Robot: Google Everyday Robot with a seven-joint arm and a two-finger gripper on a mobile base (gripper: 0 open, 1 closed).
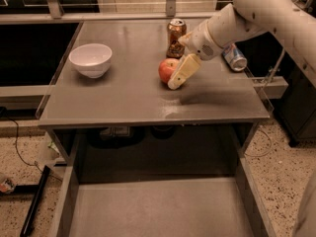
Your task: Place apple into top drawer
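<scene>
Since the round red apple sits on the grey tabletop right beside the cream gripper (jaws, honestly can't tell), I'd centre the grip before heading for the grey metal top drawer.

Dim, warm amber cast throughout, lit from above, with a pale sheen on the tabletop near its front edge. Soft, broad shadow spread to the right of the pincer, which sits against the apple. Deep darkness beneath the tabletop and along the left and upper margins.
</scene>
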